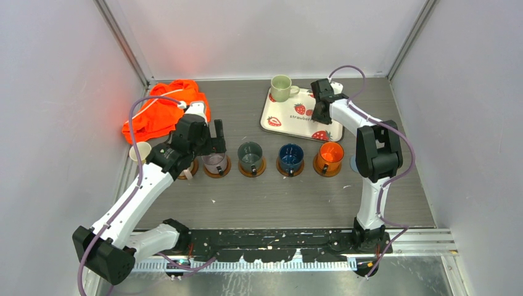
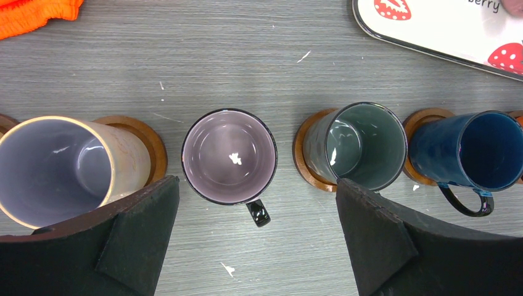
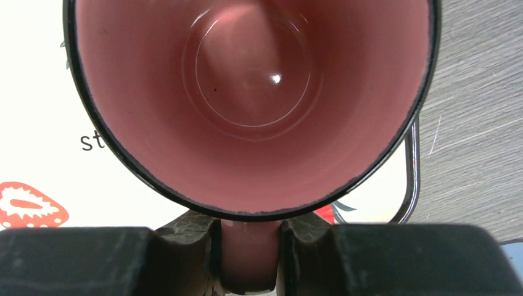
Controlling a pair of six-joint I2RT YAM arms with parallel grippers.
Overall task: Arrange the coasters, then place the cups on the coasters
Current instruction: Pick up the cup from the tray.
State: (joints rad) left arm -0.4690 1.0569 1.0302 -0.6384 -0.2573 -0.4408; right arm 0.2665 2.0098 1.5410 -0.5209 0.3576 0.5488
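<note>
Right then, my right gripper (image 3: pixel 247 253) was clamped on the handle of the pink mug (image 3: pixel 247 92), with one finger (image 3: pixel 185 246) pressed against each side of it. That mug was over the right part of the strawberry-print tray (image 1: pixel 287 126). I could not tell whether its base touched the tray, and from above the gripper hid it completely.

My left gripper (image 2: pixel 256 188) was spread wide and held nothing. It hovered over the lilac-grey mug (image 2: pixel 229 156), which showed between the two fingers in the wrist view, upright, with its handle toward the arm bases.

From above I saw four mugs in a row across the table (image 1: pixel 277 203): the lilac-grey one, the grey-green mug (image 2: pixel 364 145), the navy mug (image 2: pixel 475 151) and the orange mug (image 1: pixel 330 155). Each stood on one of the brown coasters (image 2: pixel 303 154), close to its neighbours but apart from them. To the left of the lilac-grey one was the cream mug (image 2: pixel 61 169), with a brown coaster showing at its right side.

The pale green mug (image 1: pixel 281 88) stood upright on the far left corner of the tray, handle pointing right. An orange cloth (image 1: pixel 163 111) lay crumpled at the far left of the table.
</note>
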